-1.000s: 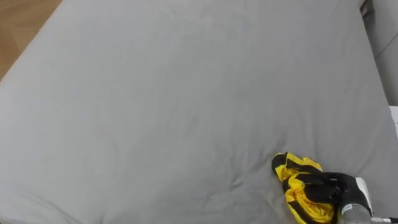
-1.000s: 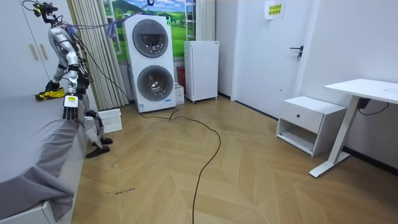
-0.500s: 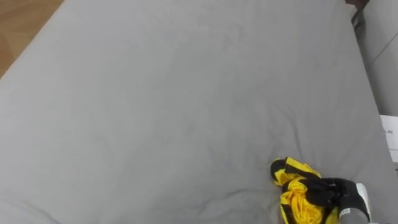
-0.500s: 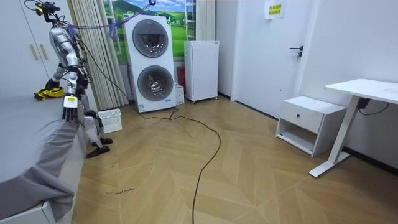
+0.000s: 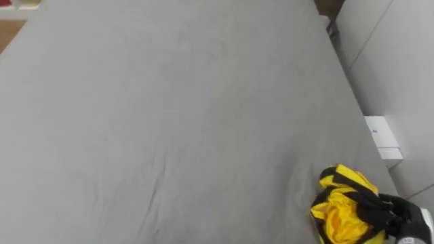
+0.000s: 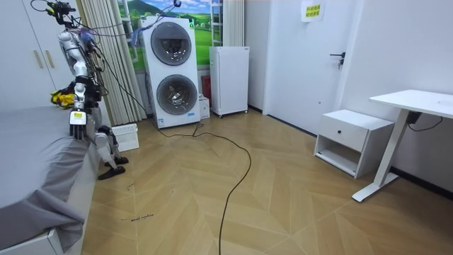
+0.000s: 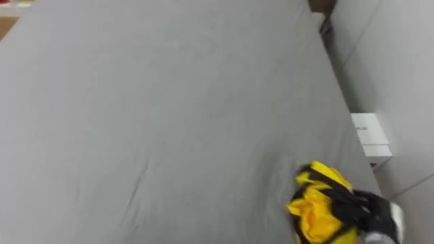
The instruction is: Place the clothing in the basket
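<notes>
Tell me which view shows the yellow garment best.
Right eye view: the yellow garment is close, bunched in the right hand, against the grey bed. The left eye view shows nearly the same. The room view gives a small yellow patch.

The bed [image 5: 169,115] wears a plain mid-grey sheet with no pattern. The bunched garment [image 5: 341,218] is bright yellow crossed by black bands, perhaps stripes or trim; crumpled as it is, I cannot tell which. The right hand [image 5: 395,211] on it has black fingers and a pale silver-white wrist. In the room view the floor [image 6: 269,191] is light wood laid in herringbone. The stacked washing machines [image 6: 172,71] are white with dark round doors, the cabinet [image 6: 228,79] and nightstand [image 6: 352,139] white, the curtain [image 6: 106,64] beige.
</notes>
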Available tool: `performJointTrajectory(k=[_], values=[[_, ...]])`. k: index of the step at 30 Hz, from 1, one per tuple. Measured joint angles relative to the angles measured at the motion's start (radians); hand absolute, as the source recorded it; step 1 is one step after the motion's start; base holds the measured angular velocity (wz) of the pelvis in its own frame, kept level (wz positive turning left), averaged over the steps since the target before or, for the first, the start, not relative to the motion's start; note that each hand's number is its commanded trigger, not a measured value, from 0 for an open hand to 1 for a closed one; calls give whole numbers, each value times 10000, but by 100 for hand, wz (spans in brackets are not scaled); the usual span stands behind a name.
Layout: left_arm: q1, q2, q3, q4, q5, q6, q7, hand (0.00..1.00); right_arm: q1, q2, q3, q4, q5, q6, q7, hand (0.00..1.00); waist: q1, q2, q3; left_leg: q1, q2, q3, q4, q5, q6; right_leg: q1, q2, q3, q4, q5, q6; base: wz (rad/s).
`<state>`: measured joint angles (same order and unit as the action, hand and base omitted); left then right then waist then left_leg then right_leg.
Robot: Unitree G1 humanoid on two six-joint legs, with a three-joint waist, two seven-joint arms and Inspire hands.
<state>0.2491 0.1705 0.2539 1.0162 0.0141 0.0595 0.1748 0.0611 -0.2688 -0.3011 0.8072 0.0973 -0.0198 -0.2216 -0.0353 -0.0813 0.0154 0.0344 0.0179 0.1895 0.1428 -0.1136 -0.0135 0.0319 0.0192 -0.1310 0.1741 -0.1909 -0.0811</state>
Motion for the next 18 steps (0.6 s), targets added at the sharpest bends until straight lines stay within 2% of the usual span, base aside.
performJointTrajectory(k=[2,4,5,7,9,10,15,17,18], values=[[8,77,0,34,61,197,1,0,144,-6,-133,1,43,17,-111,100,-73,5,14,20,65,141,0,-6,5,-103,83,280,14,78,30,-45],[11,89,2,28,495,409,1,0,366,-5,-271,0,260,22,-55,100,-211,94,16,31,116,143,1,-59,47,-153,169,456,13,157,26,-23],[12,92,3,28,638,579,-2,0,473,0,-369,2,484,107,-58,100,-380,166,10,38,215,159,4,-131,47,-179,202,511,47,169,15,-24],[13,73,104,29,857,984,-44,0,551,-2,-610,1,805,251,-44,100,-515,277,-7,71,281,541,-43,-206,23,-374,268,884,209,238,37,-44],[25,68,275,33,1227,1182,-52,0,651,-3,-838,0,987,253,-38,100,-640,301,-2,77,283,688,-83,-197,24,-482,299,1057,287,285,38,-37],[57,68,294,34,1431,1308,-28,0,727,-4,-983,0,1157,255,-47,100,-693,303,-2,121,326,925,-85,-195,39,-504,325,1184,315,314,14,-32],[104,68,395,41,1788,1697,100,0,805,-2,-1159,2,1369,360,-63,100,-845,335,-2,138,446,1473,-88,-212,11,-667,454,1613,306,478,1,-28],[176,69,388,41,1789,1771,99,0,804,-2,-1159,1,1381,373,-57,100,-992,392,-8,188,521,1775,-87,-229,-23,-688,487,1724,306,506,22,-22],[241,68,375,41,1790,1830,97,0,806,-2,-1158,8,1390,385,-59,100,-1009,391,13,257,581,1985,-87,-251,-58,-694,535,1885,306,539,19,-29]])
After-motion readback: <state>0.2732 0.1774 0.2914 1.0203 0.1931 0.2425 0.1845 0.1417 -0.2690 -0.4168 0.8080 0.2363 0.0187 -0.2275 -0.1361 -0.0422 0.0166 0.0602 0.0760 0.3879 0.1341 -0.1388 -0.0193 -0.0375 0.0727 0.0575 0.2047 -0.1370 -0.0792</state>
